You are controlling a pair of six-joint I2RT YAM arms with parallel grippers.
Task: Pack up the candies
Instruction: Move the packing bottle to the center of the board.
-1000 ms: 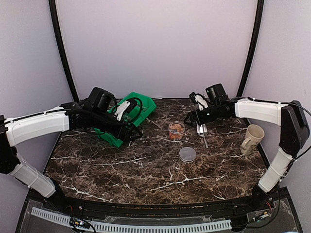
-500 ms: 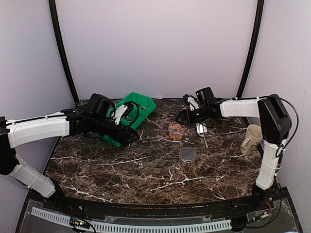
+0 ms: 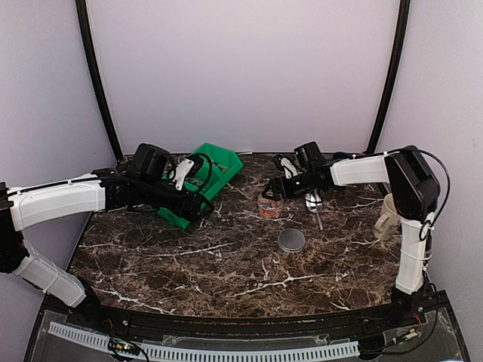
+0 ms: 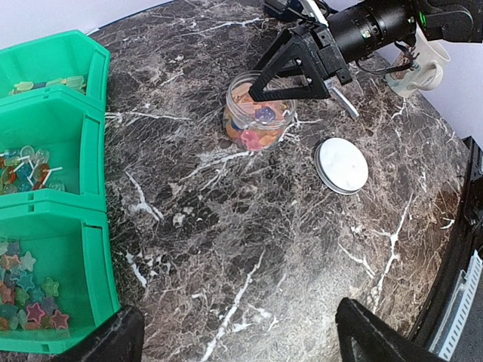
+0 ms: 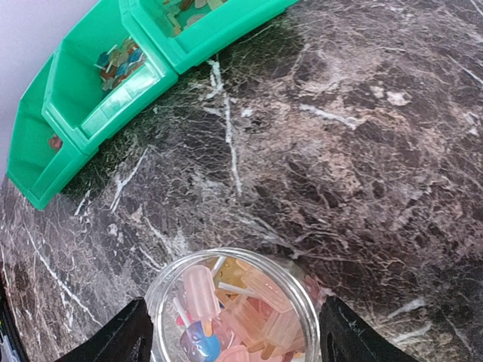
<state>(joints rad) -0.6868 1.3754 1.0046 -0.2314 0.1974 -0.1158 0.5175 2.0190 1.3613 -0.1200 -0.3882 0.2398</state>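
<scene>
A small clear round jar [image 3: 269, 207] stands mid-table, partly filled with the candies [image 5: 249, 309], pink, orange and blue pieces. It also shows in the left wrist view [image 4: 259, 113] and in the right wrist view [image 5: 162, 290]. My right gripper [image 3: 273, 194] is open, with one finger on each side of the jar's top [image 5: 235, 339]. More candies [image 4: 30, 290] lie in the green three-compartment bin [image 3: 220, 162]. My left gripper [image 3: 195, 205] is open and empty, held well above the table by the bin.
A flat round whitish lid [image 3: 291, 240] lies in front of the jar, also seen in the left wrist view [image 4: 341, 164]. A metal spoon [image 3: 315, 205] lies right of the jar. A cream mug [image 3: 389, 215] stands at the right edge.
My right gripper has moved left from above the spoon to the jar and now straddles it. My left arm has shifted slightly left along the bin.
</scene>
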